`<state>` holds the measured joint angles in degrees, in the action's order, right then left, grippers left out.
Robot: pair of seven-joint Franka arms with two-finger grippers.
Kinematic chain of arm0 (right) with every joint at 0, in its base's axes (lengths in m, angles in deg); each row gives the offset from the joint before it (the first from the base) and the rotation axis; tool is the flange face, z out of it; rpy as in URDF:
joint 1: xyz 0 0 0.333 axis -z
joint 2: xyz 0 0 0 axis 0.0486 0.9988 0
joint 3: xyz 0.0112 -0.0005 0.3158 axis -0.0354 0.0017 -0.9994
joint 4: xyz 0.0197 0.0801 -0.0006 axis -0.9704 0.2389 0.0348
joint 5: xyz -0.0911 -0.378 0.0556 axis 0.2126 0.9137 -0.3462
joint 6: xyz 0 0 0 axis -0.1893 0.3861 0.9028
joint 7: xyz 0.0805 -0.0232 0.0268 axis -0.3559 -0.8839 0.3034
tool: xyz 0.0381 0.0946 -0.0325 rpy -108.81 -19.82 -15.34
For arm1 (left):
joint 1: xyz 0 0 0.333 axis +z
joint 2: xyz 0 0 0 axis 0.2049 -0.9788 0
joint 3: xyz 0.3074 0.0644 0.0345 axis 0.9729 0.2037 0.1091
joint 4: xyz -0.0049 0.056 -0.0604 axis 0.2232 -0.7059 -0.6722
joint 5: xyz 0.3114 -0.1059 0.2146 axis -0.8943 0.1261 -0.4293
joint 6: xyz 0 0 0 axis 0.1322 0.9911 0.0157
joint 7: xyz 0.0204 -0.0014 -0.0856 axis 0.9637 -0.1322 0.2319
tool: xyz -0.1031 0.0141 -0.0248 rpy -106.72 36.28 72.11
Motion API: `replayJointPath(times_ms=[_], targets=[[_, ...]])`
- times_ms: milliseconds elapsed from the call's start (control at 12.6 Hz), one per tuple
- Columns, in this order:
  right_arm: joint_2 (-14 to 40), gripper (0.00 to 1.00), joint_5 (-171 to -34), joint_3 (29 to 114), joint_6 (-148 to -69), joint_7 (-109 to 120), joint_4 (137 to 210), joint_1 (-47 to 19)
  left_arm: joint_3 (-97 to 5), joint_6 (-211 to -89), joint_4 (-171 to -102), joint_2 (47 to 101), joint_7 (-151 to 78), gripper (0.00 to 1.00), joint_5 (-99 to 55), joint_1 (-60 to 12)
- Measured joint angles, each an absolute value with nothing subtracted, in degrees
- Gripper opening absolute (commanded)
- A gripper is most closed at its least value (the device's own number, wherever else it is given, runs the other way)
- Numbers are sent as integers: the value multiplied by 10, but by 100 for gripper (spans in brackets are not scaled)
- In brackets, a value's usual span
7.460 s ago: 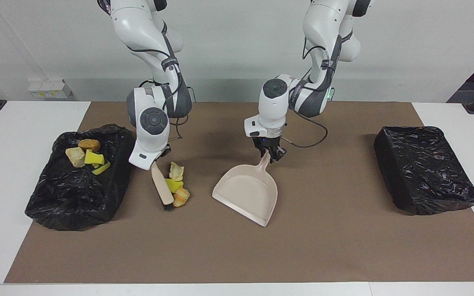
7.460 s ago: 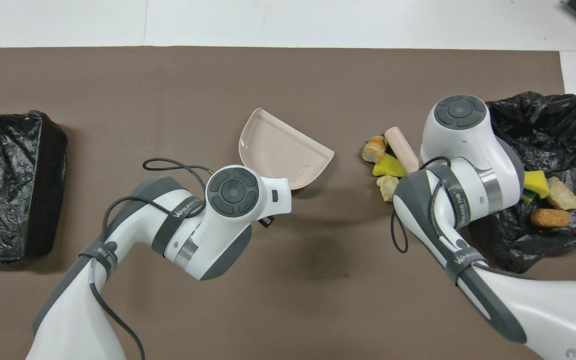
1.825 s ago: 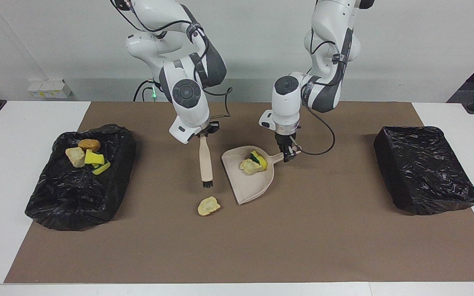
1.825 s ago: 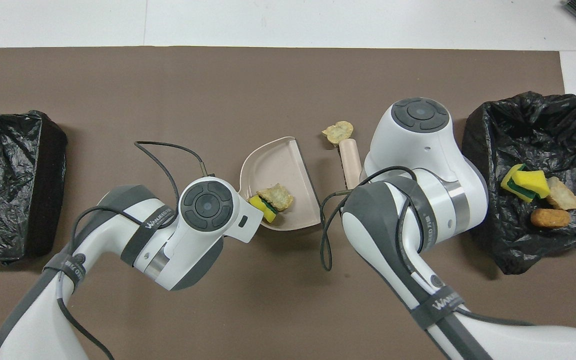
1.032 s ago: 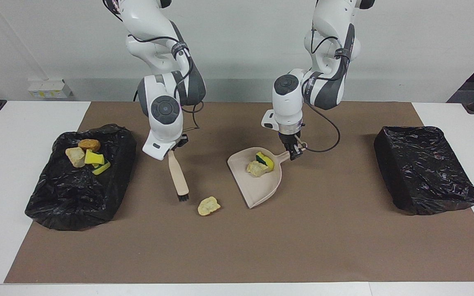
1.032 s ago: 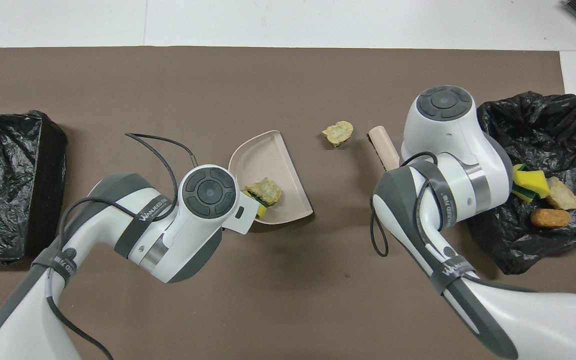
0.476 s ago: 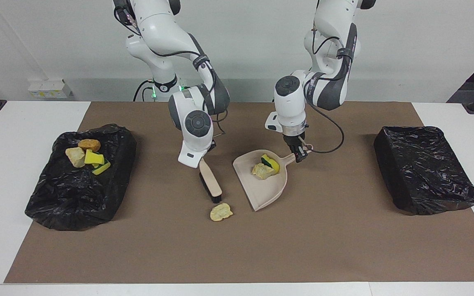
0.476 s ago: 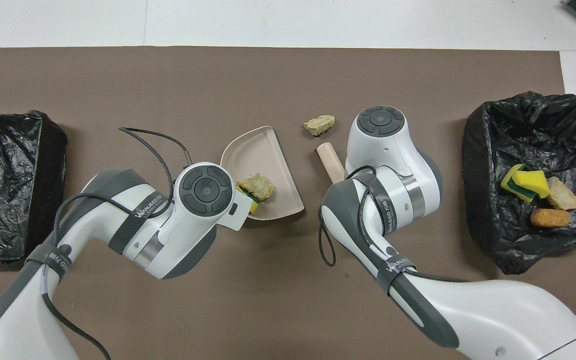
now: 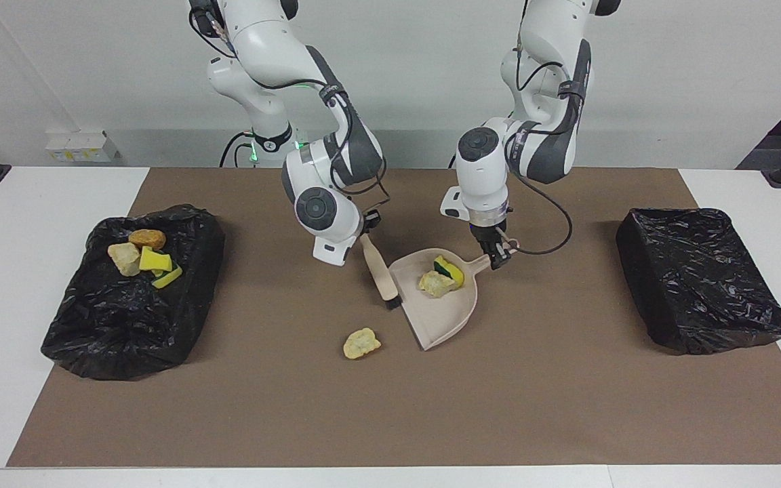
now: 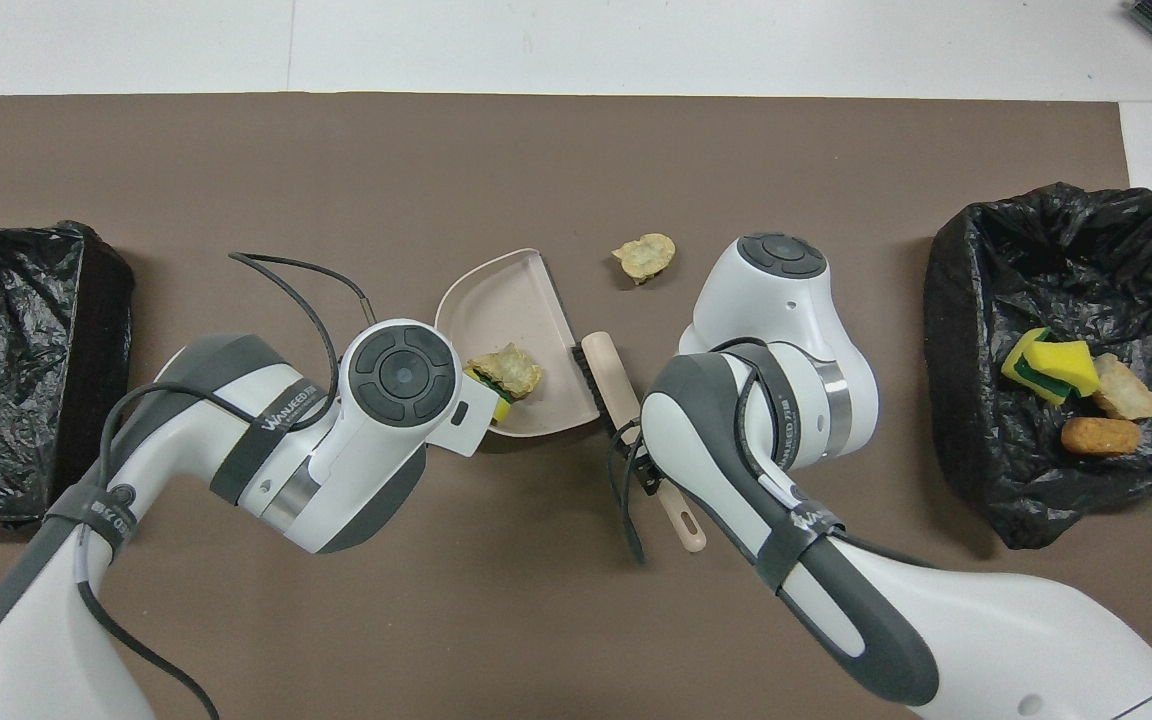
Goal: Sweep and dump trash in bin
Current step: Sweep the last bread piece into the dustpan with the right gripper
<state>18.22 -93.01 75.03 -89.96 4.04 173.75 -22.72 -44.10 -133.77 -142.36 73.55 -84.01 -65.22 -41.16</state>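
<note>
The left gripper point(image 9: 497, 256) is clamped on the handle of the beige dustpan point(image 9: 446, 313), mid-mat; the pan's mouth points away from the robots and toward the right arm's end; the pan carries two scraps of the trash: a yellow sponge piece with a green face point(image 9: 450, 269) and a tan bread-like lump point(image 9: 434, 284), both lying close to the handle end; the right gripper point(image 9: 367, 226) is closed on the handle of the hand brush point(image 9: 380, 272); the brush slants down from the gripper, its dark bristle end touching the mat just beside the open edge of the dustpan; one pale yellow scrap point(image 9: 362, 343) lies loose on the brown mat point(image 9: 390, 420), farther from the robots than the brush tip and near the pan's open edge, touching neither; four more scraps point(image 9: 143, 258) lie together in the black-lined bin point(image 9: 126, 325) at the right arm's end of the table: one brown, one cream, two yellow; a second black-lined bin point(image 9: 702, 285) stands at the left arm's end, well apart from the pan
</note>
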Motion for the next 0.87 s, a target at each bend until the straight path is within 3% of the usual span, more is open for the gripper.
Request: replayJointPath(times_ms=[238, 476, 635, 873], targets=[[148, 0, -931, 753, -880, 34, 1735, -217, -441, -1339, -1424, 734, -840, 0, -652, -409], [119, 0, -801, 757, -879, 17, 1712, -201, -442, -1340, -1424, 733, -840, 0, -652, -408], [132, 0, -733, 758, -880, 20, 1695, -181, -442, -1341, -1424, 733, -840, 0, -652, -408], [215, 0, -620, 756, -888, 30, 1616, -171, -441, -1342, -1424, 733, -840, 0, -652, -406]])
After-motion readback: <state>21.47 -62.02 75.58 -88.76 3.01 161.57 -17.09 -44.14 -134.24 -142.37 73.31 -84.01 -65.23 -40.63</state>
